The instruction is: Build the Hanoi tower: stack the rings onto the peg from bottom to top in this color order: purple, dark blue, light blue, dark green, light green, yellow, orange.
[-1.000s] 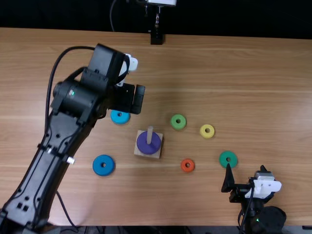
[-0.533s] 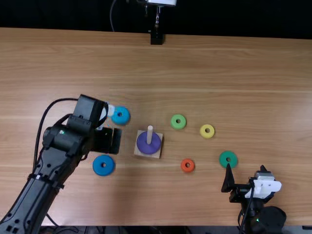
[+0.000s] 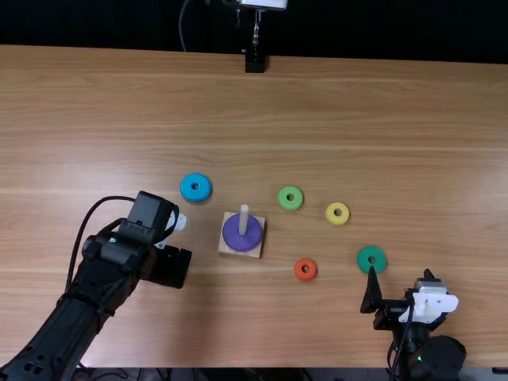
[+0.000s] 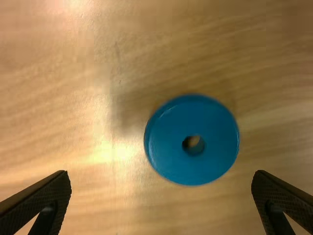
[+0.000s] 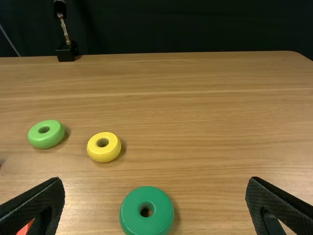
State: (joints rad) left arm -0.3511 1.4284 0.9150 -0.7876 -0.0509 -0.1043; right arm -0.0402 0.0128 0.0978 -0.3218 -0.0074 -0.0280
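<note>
High top view looks steeply down; left wrist's, closer; right wrist's, forward, shares top's yellow ring (image 5: 104,153).

Over on the wooden surface (image 5: 205,117) I can see the light green ring (image 5: 36,136) lying flat at the left, with the yellow ring (image 5: 92,151) apart from it, to its right and a little nearer. The dark green ring (image 5: 133,218) lies flat, nearer and further right, its hole facing up, and a bit of the orange ring (image 5: 24,228) peeks out at the near left, partly hidden by one of the black fingers (image 5: 34,203), which are spread wide apart. Along the far edge there's a small black block (image 5: 65,54) on the left, against a dark backdrop (image 5: 186,27).
</note>
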